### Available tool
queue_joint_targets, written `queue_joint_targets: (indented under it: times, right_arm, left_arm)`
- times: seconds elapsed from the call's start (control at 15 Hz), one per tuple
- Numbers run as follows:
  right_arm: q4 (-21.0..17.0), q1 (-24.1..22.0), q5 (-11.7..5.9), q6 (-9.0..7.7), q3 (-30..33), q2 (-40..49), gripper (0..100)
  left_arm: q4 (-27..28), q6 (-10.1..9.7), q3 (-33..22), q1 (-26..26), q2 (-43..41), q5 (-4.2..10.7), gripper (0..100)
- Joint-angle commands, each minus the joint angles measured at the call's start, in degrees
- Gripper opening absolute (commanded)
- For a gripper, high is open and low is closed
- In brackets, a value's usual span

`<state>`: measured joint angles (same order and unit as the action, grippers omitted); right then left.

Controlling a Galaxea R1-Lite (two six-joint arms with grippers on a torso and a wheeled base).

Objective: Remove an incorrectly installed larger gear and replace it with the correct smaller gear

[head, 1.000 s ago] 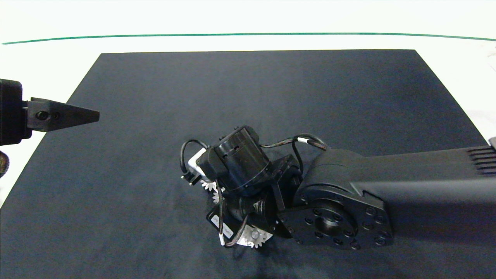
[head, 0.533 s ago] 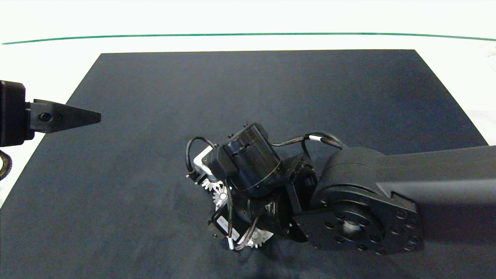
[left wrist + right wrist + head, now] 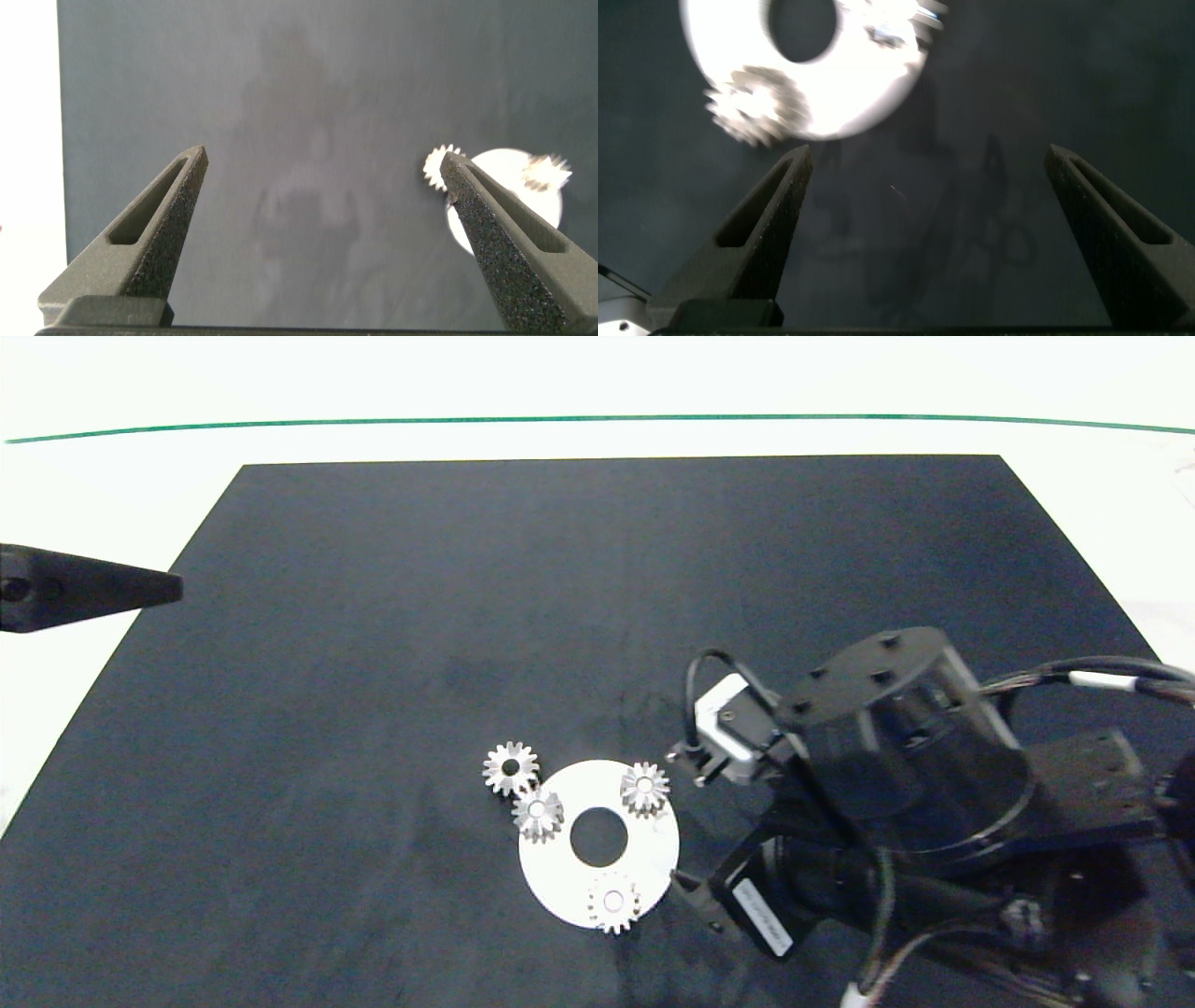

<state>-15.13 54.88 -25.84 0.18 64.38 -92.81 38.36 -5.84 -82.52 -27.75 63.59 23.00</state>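
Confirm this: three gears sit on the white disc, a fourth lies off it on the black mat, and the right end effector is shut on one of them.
Not quite. The right end effector is open and holds nothing, as the right wrist view shows. The rest stands: three gears sit on the white disc, and a fourth gear lies off it on the black mat.

I count four silver gears (image 3: pixel 511 768), one white ring plate (image 3: pixel 560 882), one dark mat (image 3: pixel 467 616).
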Motion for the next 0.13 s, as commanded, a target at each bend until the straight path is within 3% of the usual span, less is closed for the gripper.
queue_joint_targets:
  times: [0.07, 0.13]
  right_arm:
    - [-0.08, -5.14, -2.28, 0.96, -9.8, 19.33, 100]
    - [-0.08, -7.95, -4.04, 1.14, -11.64, 22.58, 100]
  left_arm:
    - [-0.48, 1.01, 0.43, 0.32, -7.6, 0.38, 100]
    - [-0.48, 2.32, 0.78, 0.32, -9.45, 0.38, 100]
